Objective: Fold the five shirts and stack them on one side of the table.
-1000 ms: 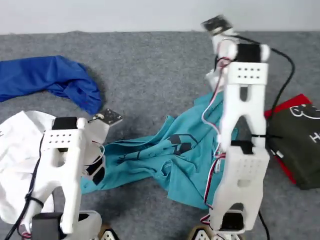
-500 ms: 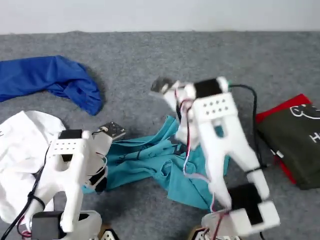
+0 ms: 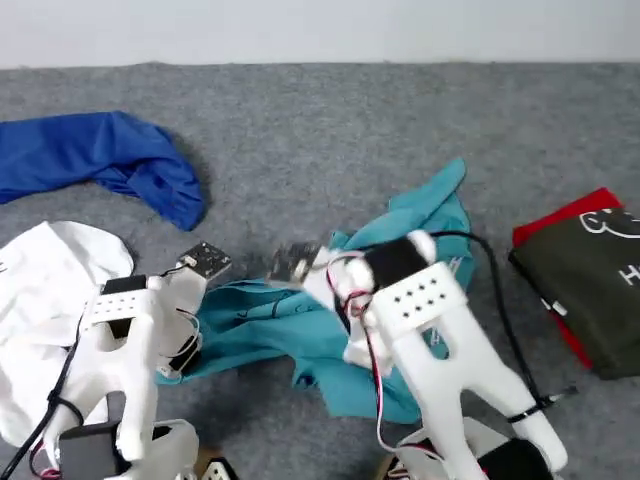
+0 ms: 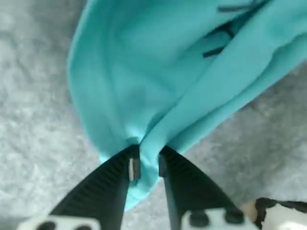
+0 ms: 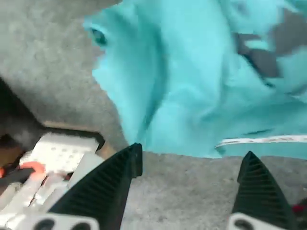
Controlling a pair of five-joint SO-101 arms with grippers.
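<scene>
Shirts cover much of the grey table (image 3: 330, 120). The teal shirt (image 3: 270, 325) sprawls crumpled in the middle, between the two arms. The white shirt (image 3: 40, 270) lies loose at the near left and the blue shirt (image 3: 100, 160) is bunched at the far left. At the right edge a dark shirt (image 3: 590, 290) sits folded on a red shirt (image 3: 570, 212), which looks like the start of the stack. Folding the teal shirt appears to be the step in hand. The left gripper (image 4: 145, 160) is clamped on a bunched edge of it, while the right gripper (image 5: 192, 155) hangs wide open just above the cloth. Next, the right gripper likely needs its own hold so the pair can pull the shirt flat.
</scene>
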